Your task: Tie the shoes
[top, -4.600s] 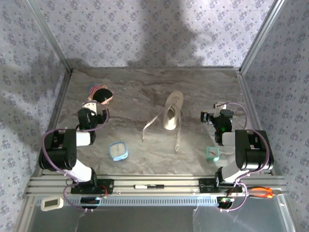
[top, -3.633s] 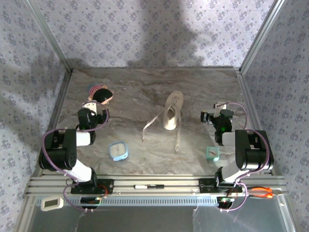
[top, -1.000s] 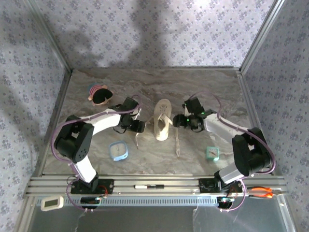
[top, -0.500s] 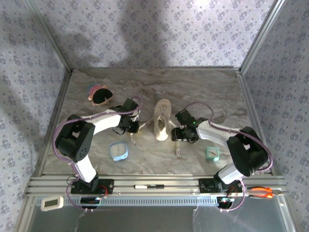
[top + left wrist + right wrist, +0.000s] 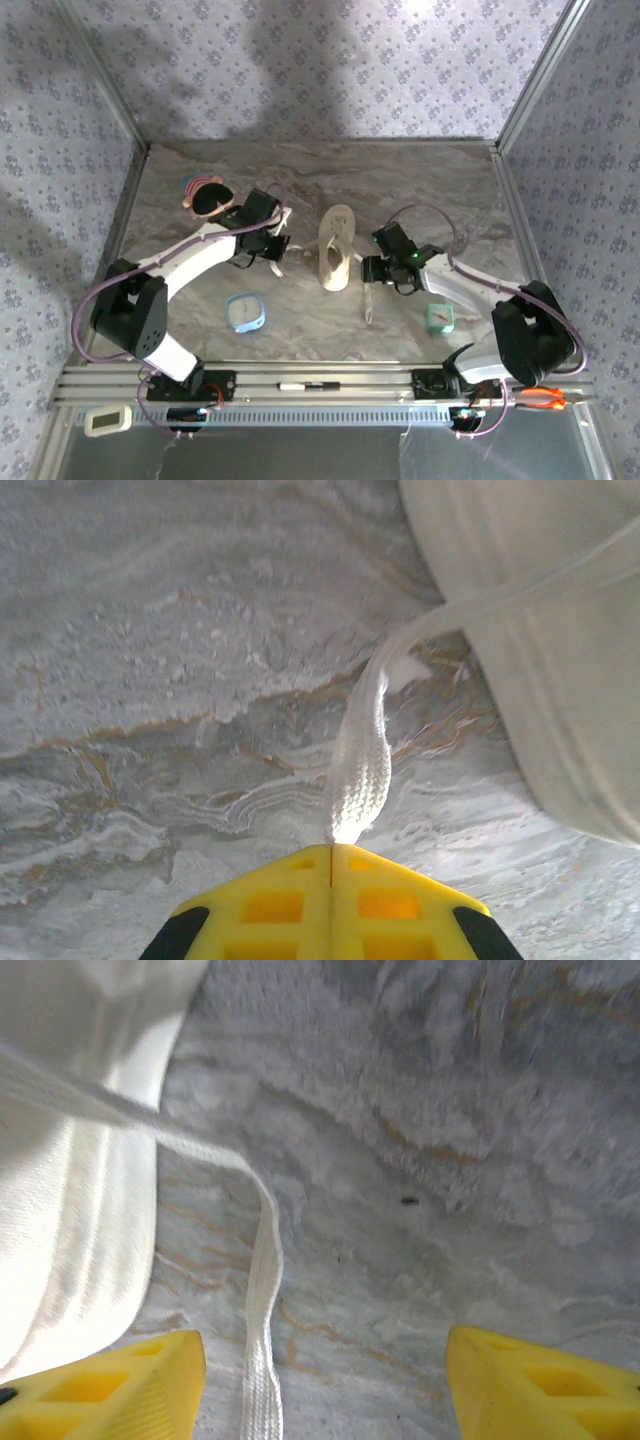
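Shoe (image 5: 335,250) lies on the marble-patterned counter (image 5: 330,180) between the two sets of fingers, with the left fingers (image 5: 272,246) near one side of it and the right fingers (image 5: 370,268) just beside the other.

In the left wrist view the left fingers (image 5: 270,905) are pressed tight together, their yellow tips meeting along a thin seam. The left lace (image 5: 362,760) comes straight out of that seam, pinched between the tips. It runs away from them and bends to the right to the shoe (image 5: 540,630), whose pale side stands ahead of the fingers and to their right, apart from them.

In the right wrist view the right fingers (image 5: 110,1380) stand wide apart, one yellow tip at each lower corner, holding nothing. The right lace (image 5: 262,1290) lies flat on the counter in the gap between them, closer to the tip on the left of that view; whether it touches that tip cannot be told. The shoe (image 5: 70,1160) sits just beyond that same tip.

Further out from the left fingers, away from the shoe, sits a dark round pink-trimmed thing (image 5: 208,197). A blue square thing (image 5: 245,312) lies nearer the arm bases than the left fingers, and a small teal square (image 5: 440,317) lies likewise behind the right fingers. Any marking on them is too small to read.
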`<state>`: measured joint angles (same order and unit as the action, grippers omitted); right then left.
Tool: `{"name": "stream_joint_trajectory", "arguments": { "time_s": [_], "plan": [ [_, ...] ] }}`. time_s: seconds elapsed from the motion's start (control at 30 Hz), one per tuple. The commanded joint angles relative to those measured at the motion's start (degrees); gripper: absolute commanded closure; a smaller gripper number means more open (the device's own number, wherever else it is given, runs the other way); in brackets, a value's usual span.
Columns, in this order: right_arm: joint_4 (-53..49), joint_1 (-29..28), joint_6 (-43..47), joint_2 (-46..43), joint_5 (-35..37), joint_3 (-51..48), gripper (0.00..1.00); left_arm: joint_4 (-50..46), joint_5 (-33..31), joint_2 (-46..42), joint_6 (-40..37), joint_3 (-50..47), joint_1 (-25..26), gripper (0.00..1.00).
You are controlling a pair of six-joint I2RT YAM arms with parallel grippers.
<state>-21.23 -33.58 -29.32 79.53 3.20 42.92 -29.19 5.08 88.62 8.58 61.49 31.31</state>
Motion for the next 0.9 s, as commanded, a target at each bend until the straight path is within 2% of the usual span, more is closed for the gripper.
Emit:
{"name": "stream_joint_trajectory", "arguments": {
  "time_s": [0.0,0.17,0.3,0.37,0.43,0.53,0.73,0.87],
  "plan": [
    [0.38,-1.06,-1.96,1.55,-1.18,-1.49,0.33,-2.79,1.29,-2.89,-0.93,2.86,0.58,1.0],
    [2.02,-1.92,-2.4,4.13,-1.3,-2.25,0.35,-2.45,2.13,-5.72,-0.69,5.62,0.92,1.0],
    [4.07,-2.22,-3.17,7.47,-1.55,-3.25,0.43,-1.16,3.36,-7.64,-0.32,7.63,2.28,1.0],
    [4.57,-2.43,-3.44,9.24,-1.51,-3.31,0.54,-0.87,3.33,-8.22,-0.4,9.08,3.11,1.0],
    [4.65,-2.57,-3.63,10.17,-0.81,-3.38,0.77,-0.24,3.26,-8.53,-0.21,10.63,3.62,1.0],
    [4.28,-2.55,-3.26,8.52,0.9,-3.62,0.98,1.16,4.07,-7.68,0.1,13.26,4.11,1.0],
    [1.78,-1.03,-2.14,-1.95,3.31,-4.1,1.0,1.71,7.59,-0.51,1.35,23.38,5.68,1.0],
    [1.24,3.27,-3.0,-8.49,-0.36,-5.68,1.0,3.41,9.01,5.04,1.09,29.27,8.19,1.0]
  ]
}}
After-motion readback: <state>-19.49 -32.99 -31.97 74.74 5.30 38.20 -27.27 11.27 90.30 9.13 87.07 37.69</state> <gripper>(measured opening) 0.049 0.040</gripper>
